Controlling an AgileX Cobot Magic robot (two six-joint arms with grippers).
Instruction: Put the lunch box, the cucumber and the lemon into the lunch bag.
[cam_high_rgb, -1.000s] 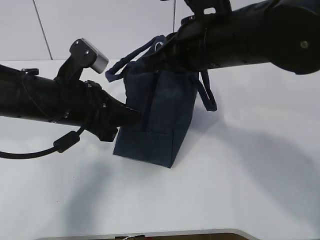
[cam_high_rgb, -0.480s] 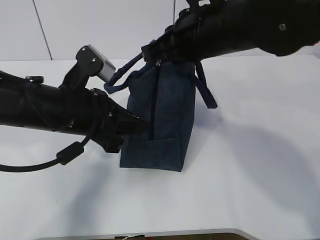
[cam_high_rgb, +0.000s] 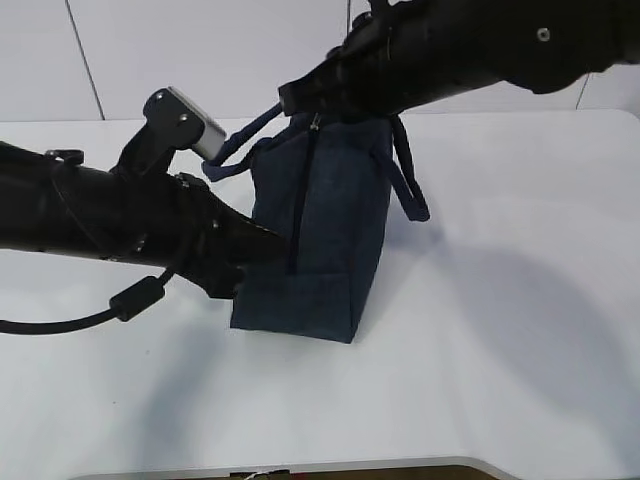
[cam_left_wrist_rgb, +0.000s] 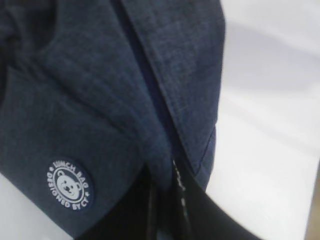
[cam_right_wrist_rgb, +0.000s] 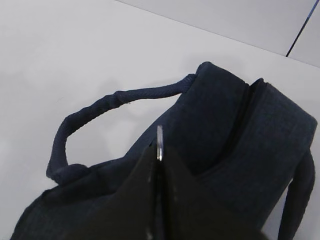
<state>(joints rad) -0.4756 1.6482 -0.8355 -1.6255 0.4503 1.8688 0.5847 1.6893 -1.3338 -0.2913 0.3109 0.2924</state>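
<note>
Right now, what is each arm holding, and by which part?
The right gripper pinches the lunch bag's silver zipper pull at the top. The left gripper clamps the bag's fabric beside the zipper, low on its side.

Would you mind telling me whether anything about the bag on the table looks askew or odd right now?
The lunch bag stands upright but slightly twisted, pinched from two sides: the left gripper is shut on fabric by the zipper seam low on its side, and the right gripper is shut on a silver pull at the top. No food is visible.
</note>
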